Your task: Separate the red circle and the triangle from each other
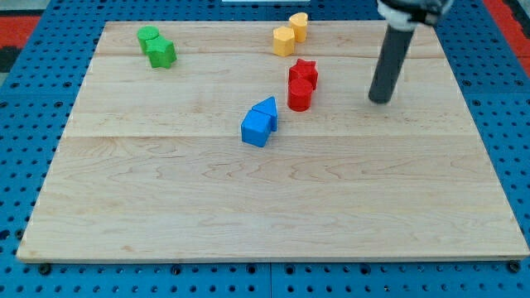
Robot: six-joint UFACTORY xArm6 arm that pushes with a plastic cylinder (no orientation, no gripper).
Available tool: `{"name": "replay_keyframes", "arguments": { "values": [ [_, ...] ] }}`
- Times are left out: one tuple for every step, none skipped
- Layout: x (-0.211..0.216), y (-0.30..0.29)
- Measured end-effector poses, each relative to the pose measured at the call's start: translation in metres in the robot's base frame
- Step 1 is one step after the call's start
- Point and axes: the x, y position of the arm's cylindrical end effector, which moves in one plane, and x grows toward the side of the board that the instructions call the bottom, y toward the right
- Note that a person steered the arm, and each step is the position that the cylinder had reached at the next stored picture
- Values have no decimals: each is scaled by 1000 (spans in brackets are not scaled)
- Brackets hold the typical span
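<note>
Tabletop of pale wood, set on a blue pegboard base; its whole near half, toward the view's bottom, carries nothing. Item one, nearest: blue cube, just above the view's centre and slightly left of it. Item two: blue triangle, touching the cube on its upper right side. Item three: red circle, a short upright cylinder, just to the right of the triangle with a narrow gap of bare wood between them; the two are close but apart. Item four: red star, directly behind the circle and touching it. Item five: my tip, the lower end of a straight dark rod that comes down from the view's top right; it rests on the wood to the right of the red circle, roughly level with it, well apart from every block. No fingers are fitted to this arm, so there is no open or closed state to report. Item six, far left: two green blocks pressed together, shapes hard to make out. Item seven, far centre: two yellow blocks, side by side and touching, near the top edge.
</note>
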Motion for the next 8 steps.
{"name": "replay_keyframes", "arguments": {
  "values": [
    [27, -52],
    [26, -104],
    [21, -142],
    [-5, -141],
    [-22, -125],
    [-29, -97],
    [-26, -67],
    [-6, -131]
  ]
}}
